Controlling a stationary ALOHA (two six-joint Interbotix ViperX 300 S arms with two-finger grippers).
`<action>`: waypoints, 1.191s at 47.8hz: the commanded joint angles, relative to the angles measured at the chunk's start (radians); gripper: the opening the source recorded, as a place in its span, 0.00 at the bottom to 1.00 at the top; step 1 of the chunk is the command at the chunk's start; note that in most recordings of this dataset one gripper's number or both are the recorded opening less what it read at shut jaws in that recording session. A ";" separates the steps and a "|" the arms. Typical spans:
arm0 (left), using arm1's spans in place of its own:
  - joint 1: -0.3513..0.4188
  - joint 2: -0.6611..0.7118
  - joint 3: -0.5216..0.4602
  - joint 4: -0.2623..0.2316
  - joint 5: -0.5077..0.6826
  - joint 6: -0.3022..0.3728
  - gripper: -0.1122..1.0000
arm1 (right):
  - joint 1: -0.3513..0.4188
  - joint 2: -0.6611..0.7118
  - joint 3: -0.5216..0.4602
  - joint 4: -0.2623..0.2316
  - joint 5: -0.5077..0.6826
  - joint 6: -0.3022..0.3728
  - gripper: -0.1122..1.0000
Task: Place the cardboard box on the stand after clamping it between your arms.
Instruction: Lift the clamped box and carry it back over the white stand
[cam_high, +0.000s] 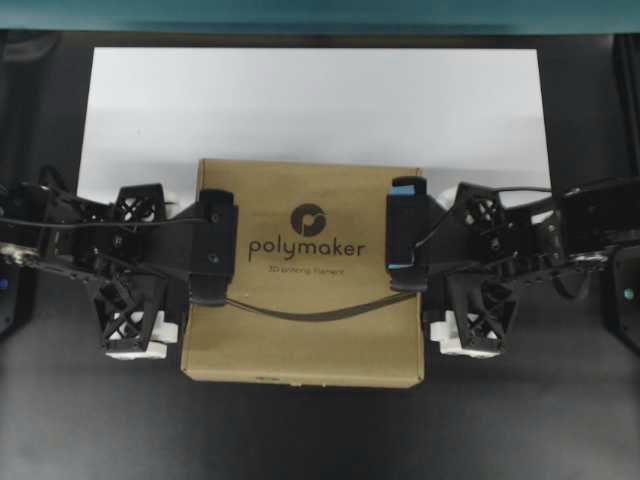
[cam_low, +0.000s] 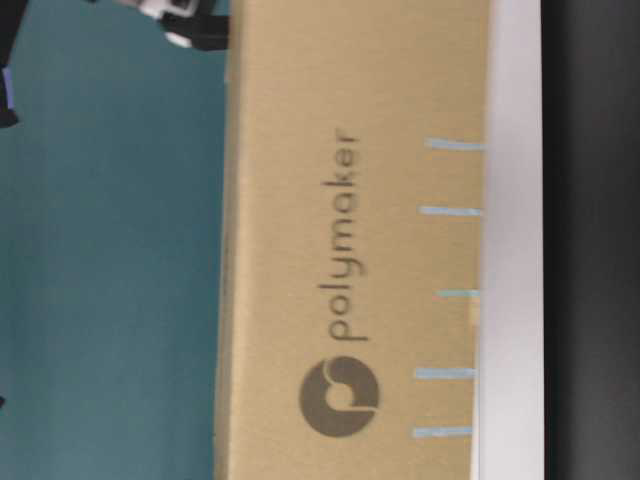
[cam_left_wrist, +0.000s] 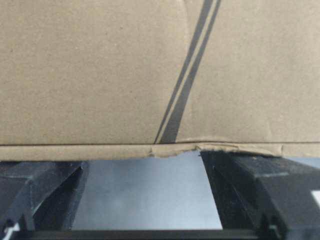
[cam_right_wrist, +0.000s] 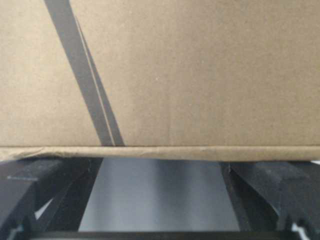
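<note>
The cardboard box (cam_high: 300, 275), flat, square and matte brown, is printed with a dark round logo, "polymaker" and a curved dark line. Its far part overlaps the near edge of the stand (cam_high: 310, 100), a smooth white rectangular platform along the far edge of the black bench (cam_high: 300, 430); its near part extends over the bench. The left claw (cam_high: 213, 247) and right claw (cam_high: 407, 235), black open-frame lattices with white parts, press flat against opposite sides, each spread wide, fingers (cam_left_wrist: 260, 185) straddling the box's frayed corrugated rim.
</note>
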 joint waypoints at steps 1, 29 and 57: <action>0.046 0.009 -0.066 0.003 -0.020 0.002 0.82 | -0.026 0.018 -0.072 0.009 -0.023 -0.018 0.86; 0.216 0.077 -0.117 0.003 -0.018 0.175 0.82 | -0.184 0.057 -0.087 0.037 -0.067 -0.245 0.86; 0.393 0.158 -0.190 0.003 0.021 0.268 0.81 | -0.336 0.144 -0.170 0.170 -0.048 -0.463 0.86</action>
